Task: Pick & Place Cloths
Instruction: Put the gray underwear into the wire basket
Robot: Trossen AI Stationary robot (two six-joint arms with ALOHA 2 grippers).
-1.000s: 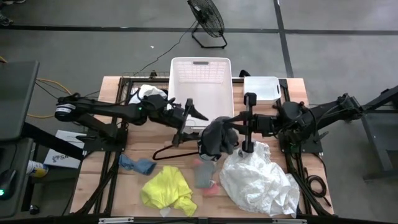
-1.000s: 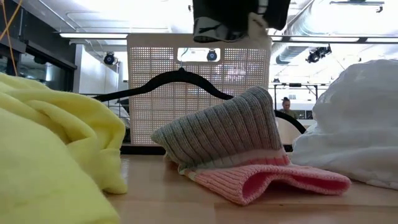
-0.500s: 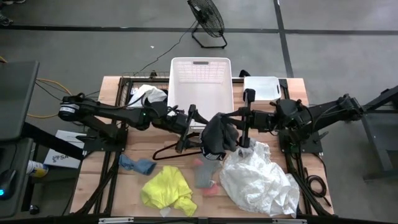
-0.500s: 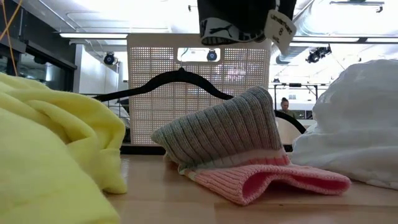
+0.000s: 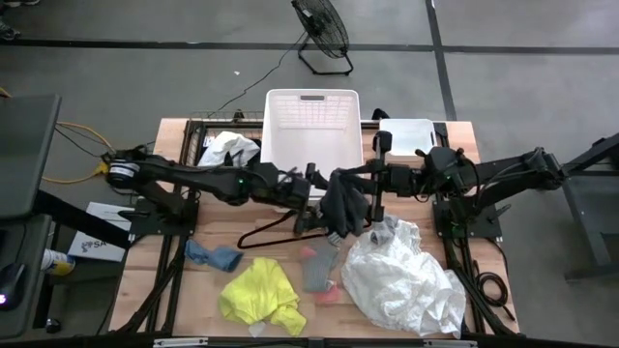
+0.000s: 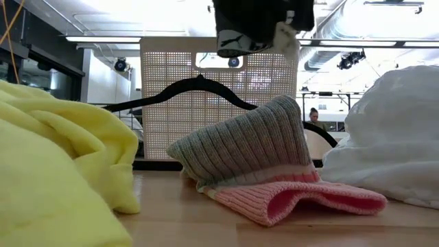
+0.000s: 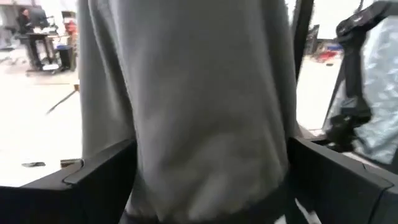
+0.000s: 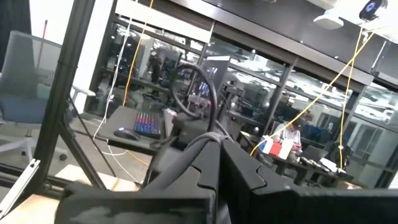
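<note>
Honestly, the right jaws (image 5: 340, 181) clamp the grey cloth (image 5: 345, 203) in mid-air, just short of the basket (image 5: 311, 121). It hangs between the wide-open, empty left jaws (image 5: 311, 200); closing too low may tug it free.

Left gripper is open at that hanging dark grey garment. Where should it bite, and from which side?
Grip the dark grey garment on its free lower folds, coming from the left arm's side. The left gripper is open beside it, the cloth filling the space between its fingers, while the right gripper pinches the top.
</note>
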